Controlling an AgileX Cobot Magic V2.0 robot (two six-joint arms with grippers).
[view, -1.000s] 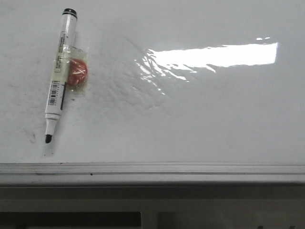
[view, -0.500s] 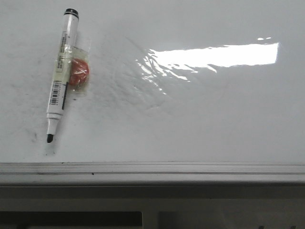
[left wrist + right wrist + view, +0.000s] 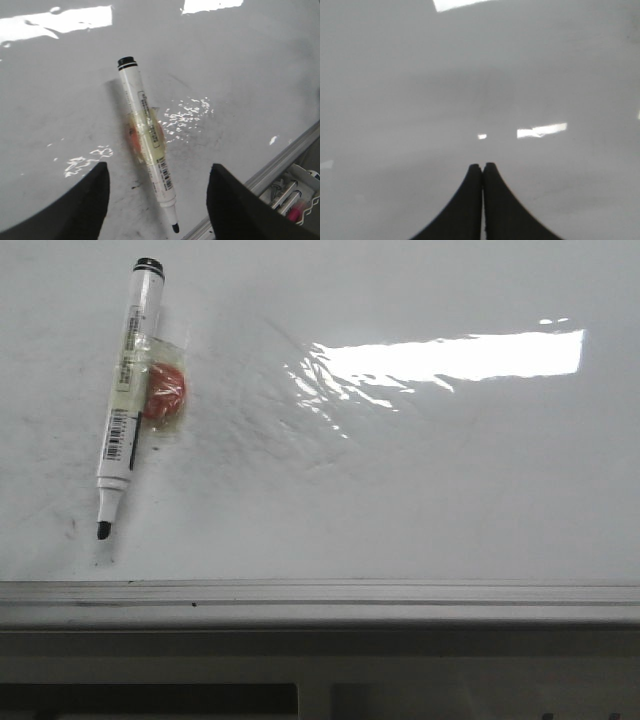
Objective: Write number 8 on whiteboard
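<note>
The whiteboard (image 3: 420, 490) fills the front view, glossy white with faint grey smudges. No number 8 shows on it. A white marker (image 3: 127, 390) with a black uncapped tip lies at the board's left, tip toward the near frame edge, with an orange-red lump (image 3: 164, 391) taped to its barrel. Neither gripper shows in the front view. In the left wrist view my left gripper (image 3: 159, 172) is open above the board, its fingers either side of the marker (image 3: 147, 132), not touching it. In the right wrist view my right gripper (image 3: 483, 166) is shut and empty over bare board (image 3: 480, 75).
The board's pale grey frame edge (image 3: 320, 595) runs along the near side. In the left wrist view a tray with spare markers (image 3: 290, 192) sits beyond the frame edge (image 3: 270, 167). Small dark smudges (image 3: 100, 558) lie near the marker tip.
</note>
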